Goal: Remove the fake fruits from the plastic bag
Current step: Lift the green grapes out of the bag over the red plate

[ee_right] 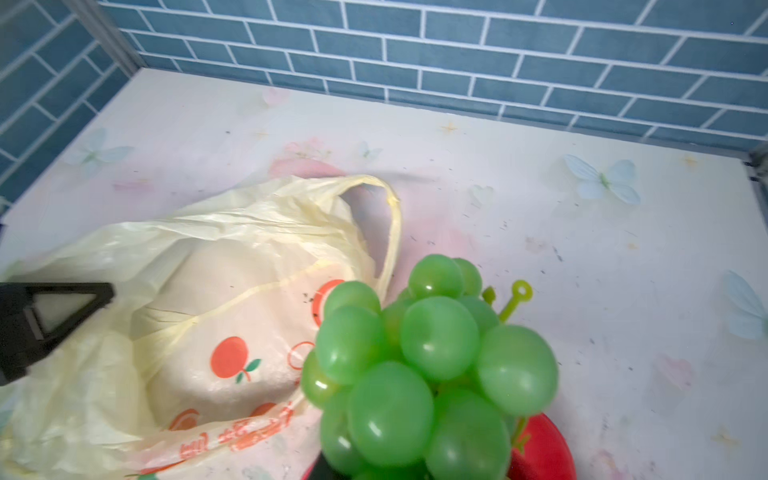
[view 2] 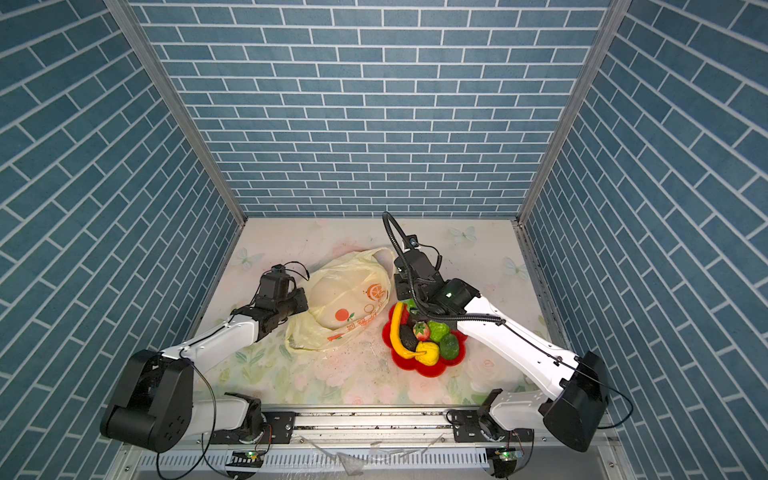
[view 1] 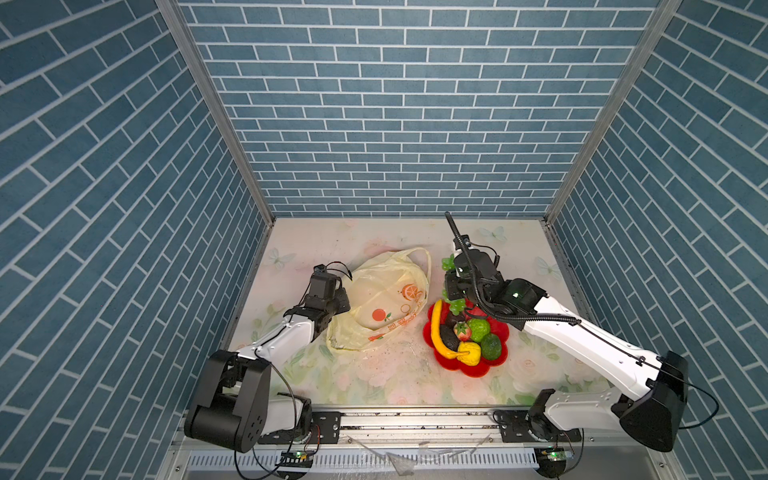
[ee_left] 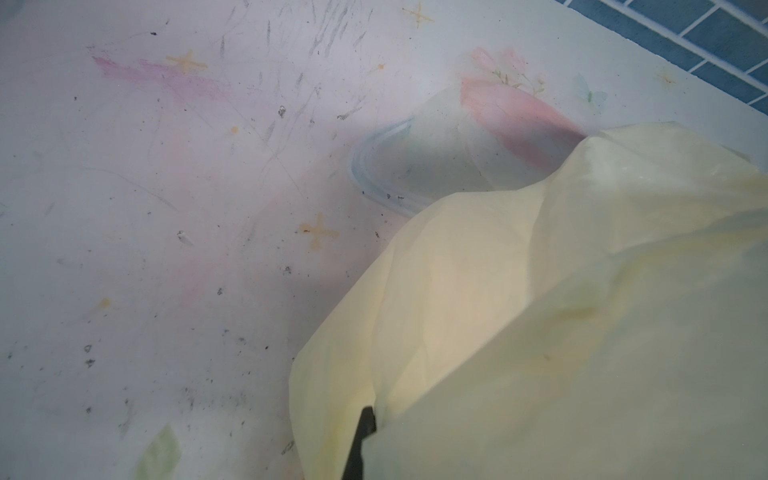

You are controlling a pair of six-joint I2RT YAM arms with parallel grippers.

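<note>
The pale-yellow plastic bag [view 1: 382, 299] [view 2: 345, 303] [ee_right: 232, 249] lies crumpled left of centre, and a pale rounded bulge shows through it. My left gripper [view 1: 344, 297] [view 2: 300, 306] is shut on the bag's left edge; one dark finger [ee_left: 362, 436] pinches the film [ee_left: 540, 332]. My right gripper [view 1: 452, 286] [view 2: 402, 286] is shut on the green grape bunch [view 1: 455, 305] [ee_right: 428, 365], held above the far edge of the red plate [view 1: 473, 370] [view 2: 419, 369]. On the plate lie a banana [view 1: 436, 328], a strawberry [view 1: 462, 330], green [view 1: 478, 328] and yellow [view 1: 469, 353] knobbly balls, a round green fruit [view 1: 491, 347] and a dark brown piece [view 1: 450, 338].
Blue brick walls [view 1: 395, 124] close in the floral table [view 1: 374, 374] on three sides. A metal rail [view 1: 415, 419] with both arm bases runs along the front edge. The right arm's forearm [view 1: 582, 345] reaches over the table to the right of the plate.
</note>
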